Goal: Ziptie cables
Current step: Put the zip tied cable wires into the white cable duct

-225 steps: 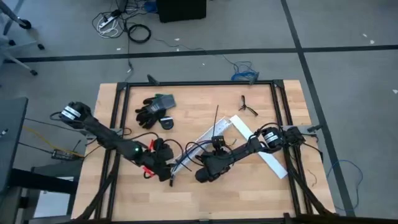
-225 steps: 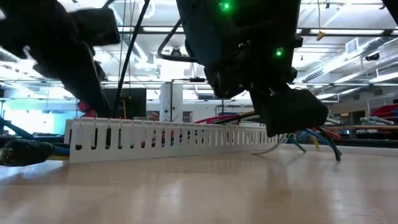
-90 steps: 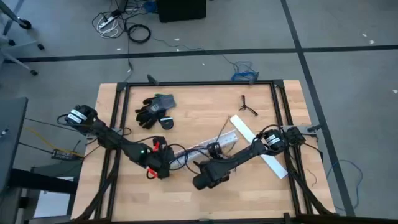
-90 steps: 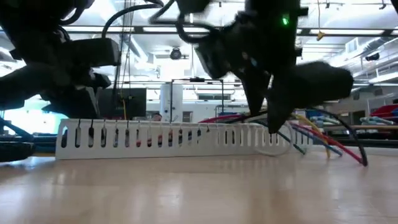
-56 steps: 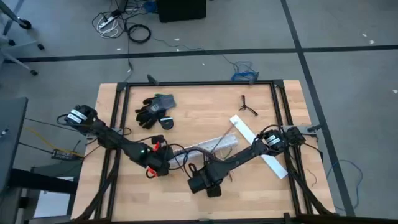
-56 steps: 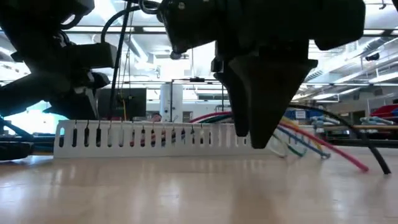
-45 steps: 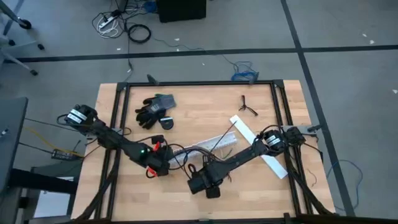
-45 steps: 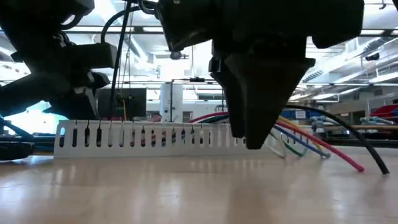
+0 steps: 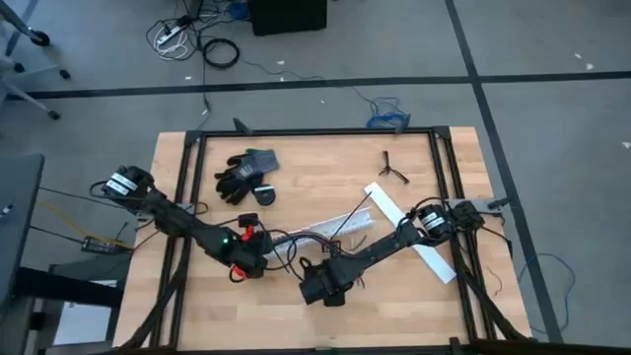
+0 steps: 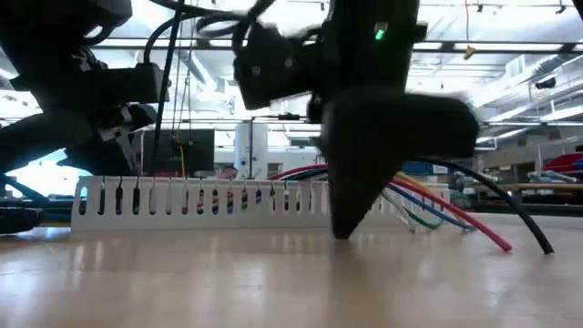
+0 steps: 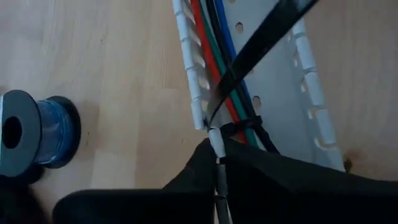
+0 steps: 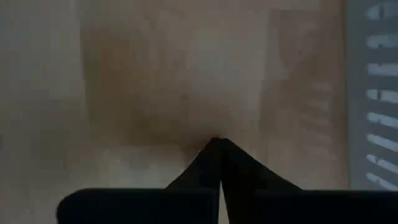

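Note:
The cables (image 11: 230, 93), red, green, blue and black, lie along the inside of a long white slotted channel (image 9: 330, 229). Their ends stick out of the channel's end (image 10: 455, 219). The ziptie (image 11: 261, 50), a thin black strap, loops round the cables (image 11: 244, 126), and its long tail slants up away from them (image 9: 355, 212). My left gripper (image 9: 256, 260) is shut at the channel's left end. My right gripper (image 9: 315, 288) is shut on nothing. It points down at bare wood (image 12: 214, 142) just near of the channel. My left gripper pinches one white tooth of the channel's side wall (image 11: 214, 138) between its two fingertips, at the channel's end. The fingers lie roughly along the channel. The channel rests flat on the table.
Black gloves (image 9: 245, 172) and a dark spool (image 9: 264, 195) lie far left. A small black forked clip (image 9: 394, 170) lies far right. A second white channel piece (image 9: 414, 237) sits under the right arm. A blue spool (image 11: 43, 134) stands beside the left gripper.
My right gripper has drawn back from the cables toward the table's near edge and a little left. Its fingers were open half a second ago and are now shut on nothing. My left gripper has kept its hold on the channel.

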`<state>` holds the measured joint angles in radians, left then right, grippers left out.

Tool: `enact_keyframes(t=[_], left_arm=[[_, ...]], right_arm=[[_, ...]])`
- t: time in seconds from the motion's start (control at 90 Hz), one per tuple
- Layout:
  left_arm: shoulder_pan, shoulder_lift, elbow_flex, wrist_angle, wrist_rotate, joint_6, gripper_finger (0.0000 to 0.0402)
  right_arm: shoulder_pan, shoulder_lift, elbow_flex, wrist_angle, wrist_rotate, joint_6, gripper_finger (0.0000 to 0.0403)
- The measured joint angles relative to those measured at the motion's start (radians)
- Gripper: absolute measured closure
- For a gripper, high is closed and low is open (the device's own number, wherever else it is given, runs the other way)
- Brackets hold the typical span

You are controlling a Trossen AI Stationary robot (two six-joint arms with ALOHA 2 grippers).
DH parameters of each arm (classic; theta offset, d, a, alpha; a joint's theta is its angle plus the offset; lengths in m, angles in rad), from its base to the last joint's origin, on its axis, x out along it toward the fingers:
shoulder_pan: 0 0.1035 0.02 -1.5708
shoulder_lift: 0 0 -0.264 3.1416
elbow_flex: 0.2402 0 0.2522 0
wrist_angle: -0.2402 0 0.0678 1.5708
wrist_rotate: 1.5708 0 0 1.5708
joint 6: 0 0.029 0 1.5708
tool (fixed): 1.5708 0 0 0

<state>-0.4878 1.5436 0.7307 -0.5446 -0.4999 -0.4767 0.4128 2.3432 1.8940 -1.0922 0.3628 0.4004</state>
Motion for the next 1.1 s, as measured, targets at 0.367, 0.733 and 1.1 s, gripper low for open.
enact_keyframes(t=[0.367,0.733,1.1], left_arm=[[-0.02,0.0,-0.001,-0.031,-0.002,0.014,0.04],[-0.043,0.001,-0.002,-0.038,-0.004,0.056,0.0401],[-0.078,0.001,-0.001,-0.102,0.007,0.005,0.0401]], right_arm=[[-0.028,0.006,0.015,-0.485,0.126,0.146,0.0402],[-0.067,-0.135,0.036,-0.481,0.17,0.094,0.0403],[-0.13,-0.153,0.034,-0.363,0.063,0.015,0.0403]])
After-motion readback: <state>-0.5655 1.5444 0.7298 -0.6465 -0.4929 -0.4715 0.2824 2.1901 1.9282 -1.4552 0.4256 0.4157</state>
